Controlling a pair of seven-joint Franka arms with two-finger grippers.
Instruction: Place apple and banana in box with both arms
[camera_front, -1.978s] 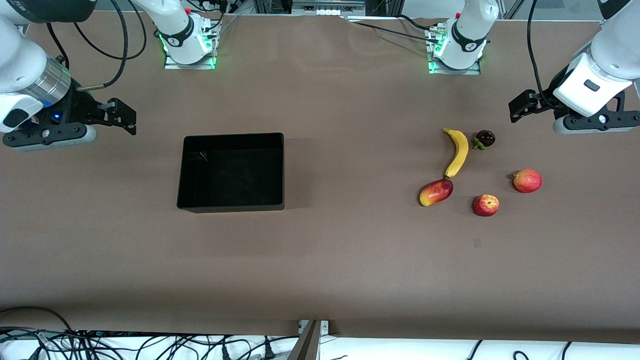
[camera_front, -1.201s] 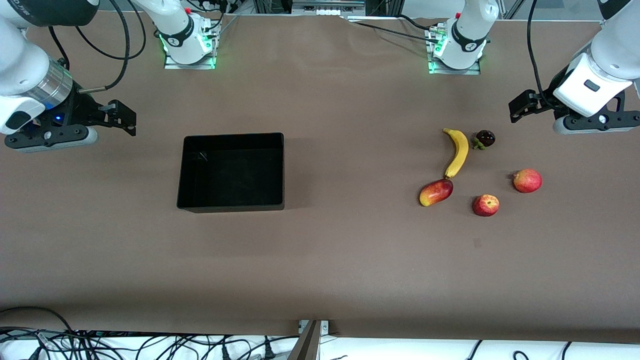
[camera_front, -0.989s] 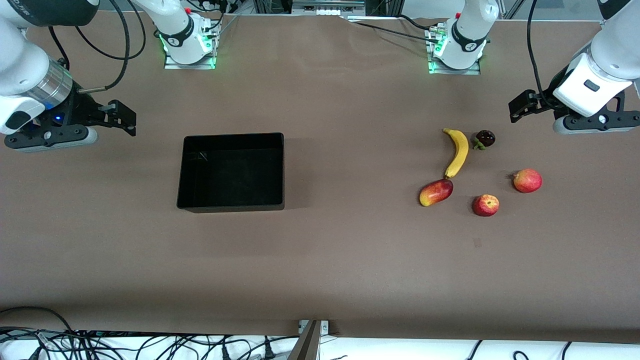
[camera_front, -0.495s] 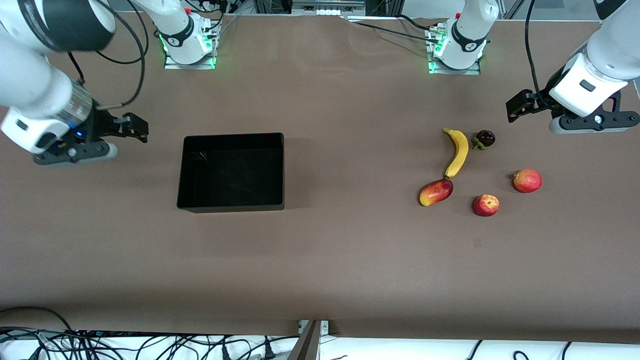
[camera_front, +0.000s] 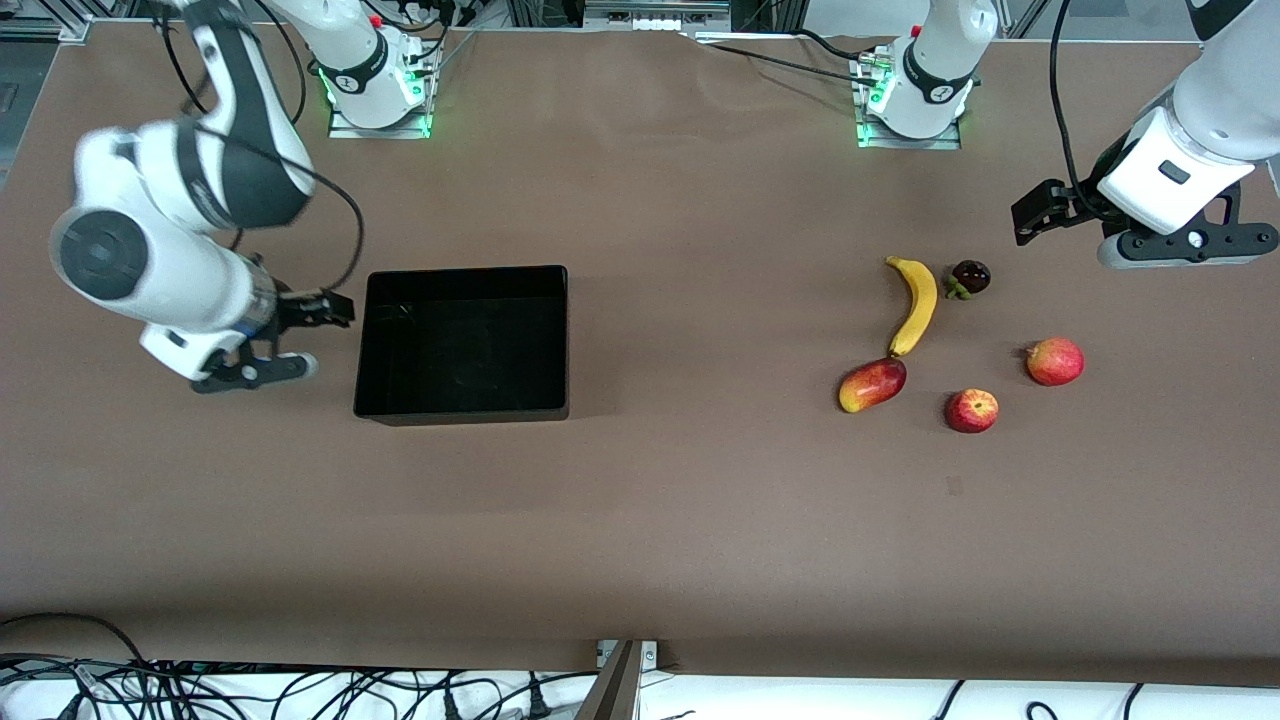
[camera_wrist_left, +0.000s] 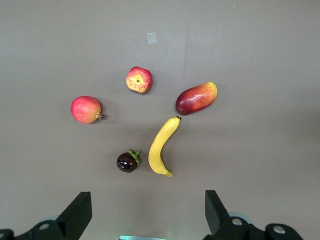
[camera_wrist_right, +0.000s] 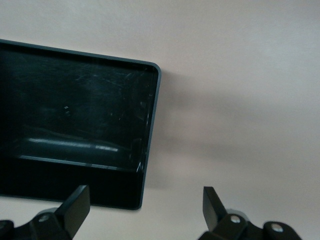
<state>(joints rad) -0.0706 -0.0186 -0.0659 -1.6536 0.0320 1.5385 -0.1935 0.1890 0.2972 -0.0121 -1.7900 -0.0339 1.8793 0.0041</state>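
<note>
Toward the left arm's end of the matte brown worktop (camera_front: 680, 500) lay the streaked round apple (camera_front: 971, 410) and curved yellow banana (camera_front: 915, 304). Well apart sat the glossy black box (camera_front: 461, 410). Left gripper (camera_wrist_left: 145, 212) and right gripper (camera_wrist_right: 145, 207) hovered, jaws spread.

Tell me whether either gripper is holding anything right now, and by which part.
Nothing is held. The left gripper is open above the fruit; the right gripper is open beside the box. The apple and banana lie untouched.
</note>
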